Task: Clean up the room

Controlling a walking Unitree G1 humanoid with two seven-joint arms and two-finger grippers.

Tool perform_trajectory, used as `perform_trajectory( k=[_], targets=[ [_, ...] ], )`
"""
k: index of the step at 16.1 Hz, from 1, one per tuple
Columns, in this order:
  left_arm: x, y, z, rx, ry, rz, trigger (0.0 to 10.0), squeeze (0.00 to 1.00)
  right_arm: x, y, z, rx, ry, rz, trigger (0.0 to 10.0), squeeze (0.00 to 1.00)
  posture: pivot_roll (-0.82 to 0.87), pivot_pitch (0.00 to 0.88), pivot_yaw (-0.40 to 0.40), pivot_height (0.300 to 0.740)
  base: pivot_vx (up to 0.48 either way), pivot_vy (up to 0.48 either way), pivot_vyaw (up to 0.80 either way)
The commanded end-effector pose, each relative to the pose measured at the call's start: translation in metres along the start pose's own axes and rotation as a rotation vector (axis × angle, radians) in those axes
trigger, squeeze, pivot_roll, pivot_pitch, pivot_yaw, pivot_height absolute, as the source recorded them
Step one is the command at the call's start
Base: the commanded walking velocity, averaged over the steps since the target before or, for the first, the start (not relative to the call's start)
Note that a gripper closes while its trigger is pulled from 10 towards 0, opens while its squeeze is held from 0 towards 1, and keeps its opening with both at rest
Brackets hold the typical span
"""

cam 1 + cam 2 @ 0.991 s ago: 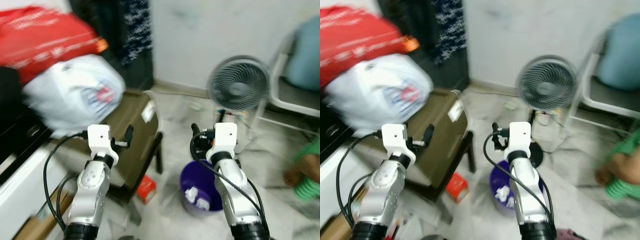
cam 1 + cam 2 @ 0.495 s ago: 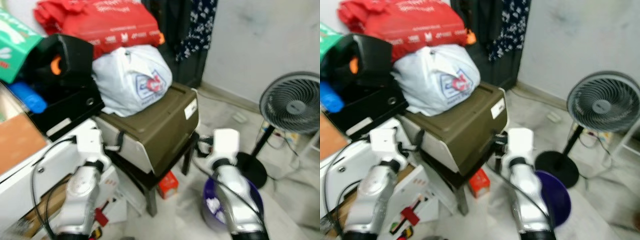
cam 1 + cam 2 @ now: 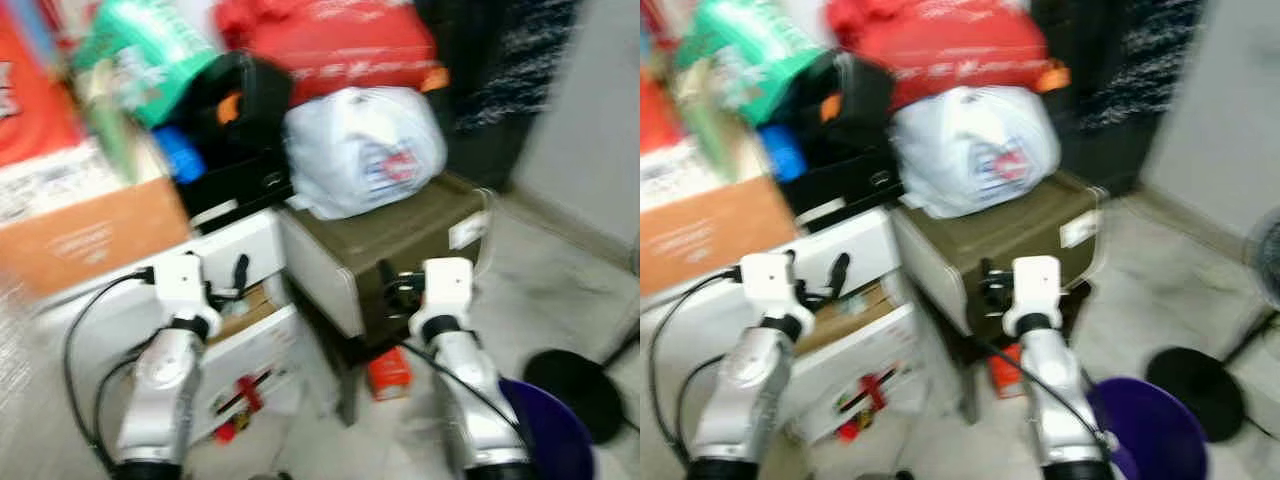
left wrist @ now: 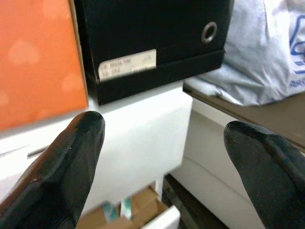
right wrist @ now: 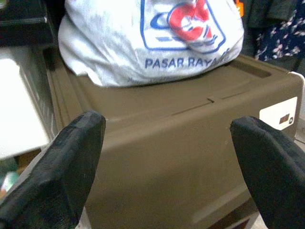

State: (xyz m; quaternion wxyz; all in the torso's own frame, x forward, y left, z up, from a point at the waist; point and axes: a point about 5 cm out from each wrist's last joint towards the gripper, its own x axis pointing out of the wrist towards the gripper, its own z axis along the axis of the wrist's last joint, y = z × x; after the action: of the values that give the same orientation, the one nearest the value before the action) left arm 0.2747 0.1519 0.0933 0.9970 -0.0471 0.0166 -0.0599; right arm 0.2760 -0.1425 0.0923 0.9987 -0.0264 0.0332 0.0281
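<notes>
Both arms are held out in front of me with nothing in them. My left gripper is open in front of a white drawer unit; its wrist view looks at a black box on top of that unit. My right gripper is open just short of a brown storage box, seen close up between the fingers. A white plastic bag lies on that brown box. On the floor under it is a small red box, and a purple bin stands at the lower right.
A red bag, a black bag, a green pack and an orange-brown carton are piled at the back left. The white unit's lower drawer stands pulled out. A fan's black base rests on the pale floor at right.
The whole picture has swung right, so the camera turned: the fan left the view and the piled boxes came in. Both grippers stay open and empty.
</notes>
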Motion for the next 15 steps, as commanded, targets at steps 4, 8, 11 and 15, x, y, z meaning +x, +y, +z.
perform_trajectory(
  k=[4,8,11,15],
  targets=[
    [0.0015,0.0037,0.003,0.057,0.005,0.021,10.0,0.0,0.0022,0.0053,0.0039,0.01,-0.016,0.005,10.0,0.0,-0.04,0.0,0.044,0.74,0.0,0.0,0.8],
    [0.0034,0.0043,0.002,0.069,0.007,0.024,10.0,0.0,0.0037,0.0054,0.0038,0.012,-0.016,0.009,10.0,0.0,-0.04,0.0,0.04,0.74,0.0,0.0,0.8],
    [0.0052,0.0035,0.0031,0.068,0.005,0.02,10.0,0.0,0.0053,0.0059,0.0046,0.013,-0.017,0.011,10.0,0.0,-0.03,0.0,0.041,0.74,0.0,0.0,0.8],
    [0.0091,-0.0009,0.0043,0.064,0.0,0.004,10.0,0.0,0.0098,0.0077,0.0077,0.014,-0.029,0.015,10.0,0.0,-0.04,0.0,0.044,0.74,0.0,0.0,0.8]
  ],
)
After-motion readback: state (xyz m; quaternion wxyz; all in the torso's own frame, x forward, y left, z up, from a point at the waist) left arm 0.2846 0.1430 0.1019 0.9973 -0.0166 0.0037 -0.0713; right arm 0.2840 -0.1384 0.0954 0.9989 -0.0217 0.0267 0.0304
